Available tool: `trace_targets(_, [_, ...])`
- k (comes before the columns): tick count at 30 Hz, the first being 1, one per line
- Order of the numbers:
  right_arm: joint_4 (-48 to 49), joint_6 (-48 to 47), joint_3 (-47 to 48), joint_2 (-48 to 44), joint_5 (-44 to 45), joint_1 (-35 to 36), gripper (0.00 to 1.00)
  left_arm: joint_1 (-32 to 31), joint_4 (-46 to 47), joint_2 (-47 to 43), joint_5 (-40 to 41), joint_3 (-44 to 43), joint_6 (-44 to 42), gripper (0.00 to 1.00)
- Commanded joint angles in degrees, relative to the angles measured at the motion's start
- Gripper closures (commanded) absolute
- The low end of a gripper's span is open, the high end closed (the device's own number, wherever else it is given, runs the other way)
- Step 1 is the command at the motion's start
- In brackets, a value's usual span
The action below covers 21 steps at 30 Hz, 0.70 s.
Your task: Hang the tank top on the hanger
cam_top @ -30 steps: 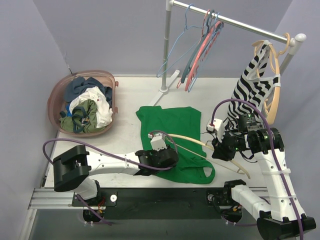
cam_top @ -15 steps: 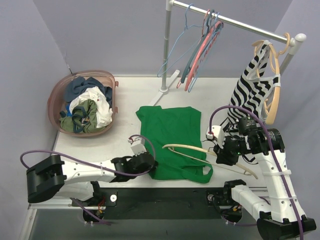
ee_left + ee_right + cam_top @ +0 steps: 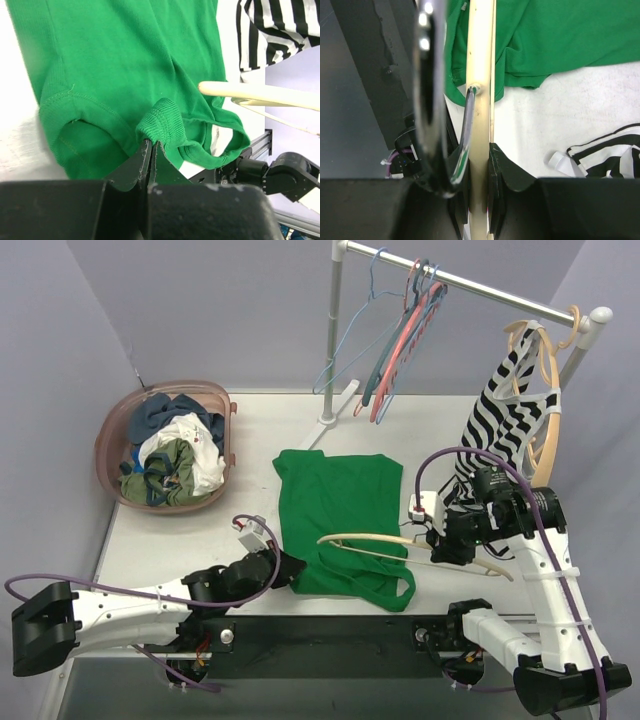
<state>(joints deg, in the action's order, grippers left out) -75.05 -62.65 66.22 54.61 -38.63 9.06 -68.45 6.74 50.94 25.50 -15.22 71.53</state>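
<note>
Pulled back toward my base, my left gripper (image 3: 287,568) pinches a ribbed fold of the tank top (image 3: 340,505), which lies on the counter (image 3: 230,530). My right gripper (image 3: 452,545) clamps the hanger (image 3: 375,540) just beyond the tank top's right side; from above, the hook is hidden.
</note>
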Motion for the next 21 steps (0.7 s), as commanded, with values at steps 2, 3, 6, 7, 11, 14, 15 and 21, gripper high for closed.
trace_targets(2, [-12.32,-1.95,0.4,1.02,-1.8,0.78,1.0,0.42,2.23,-2.86,-0.1,0.9,-1.48,1.0])
trace_targets(3, [-12.32,-1.77,0.49,1.03,-1.54,0.87,1.0,0.33,1.79,-3.21,-0.01,0.81,-1.48,1.0])
trace_targets(6, [-12.23,-1.42,0.32,0.94,0.04,1.48,1.0,0.33,1.08,-3.56,0.17,1.07,-1.39,1.0])
trace_targets(7, [-12.23,-1.07,0.06,0.94,0.4,1.92,1.0,0.42,1.25,-3.56,0.17,1.07,-1.39,1.0])
trace_targets(11, [-12.23,-0.1,-1.53,1.55,2.15,4.39,1.0,0.42,1.26,-3.65,0.17,0.99,-1.48,1.0])
trace_targets(14, [-12.23,-0.1,-1.97,2.25,1.9,4.65,1.0,0.42,0.99,-3.92,0.34,0.63,-1.83,1.0])
trace_targets(15, [-12.23,-0.19,-1.97,2.6,1.81,4.74,1.0,0.42,0.99,-4.0,0.34,0.63,-2.0,1.0])
trace_targets(21, [-11.97,0.16,-2.32,3.57,3.12,5.09,1.0,0.33,0.2,-4.62,0.52,0.63,-2.44,1.0])
